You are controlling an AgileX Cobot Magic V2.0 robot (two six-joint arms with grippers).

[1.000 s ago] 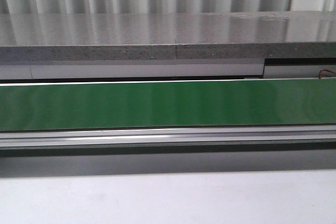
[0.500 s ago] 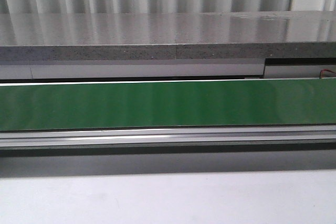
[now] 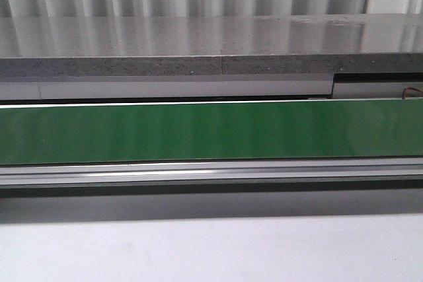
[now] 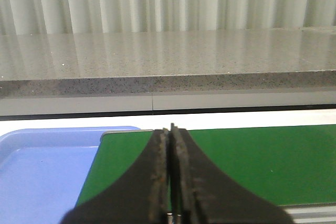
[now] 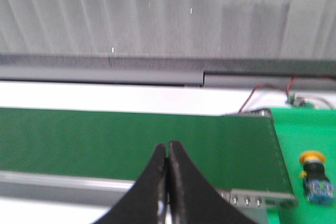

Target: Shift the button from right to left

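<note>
The button (image 5: 315, 176), with a yellow-orange cap, black collar and blue body, lies on a bright green surface (image 5: 310, 129) just past the right end of the green conveyor belt (image 5: 131, 137). It shows only in the right wrist view. My right gripper (image 5: 168, 145) is shut and empty over the belt, well to the left of the button. My left gripper (image 4: 170, 129) is shut and empty over the left end of the belt (image 4: 252, 161). Neither gripper shows in the front view.
A blue tray (image 4: 47, 171) sits beside the belt's left end. A grey stone ledge (image 3: 211, 47) runs behind the belt (image 3: 211, 130). Red and black wires and a small board (image 5: 296, 99) lie behind the button. A pale tabletop (image 3: 211, 249) lies in front.
</note>
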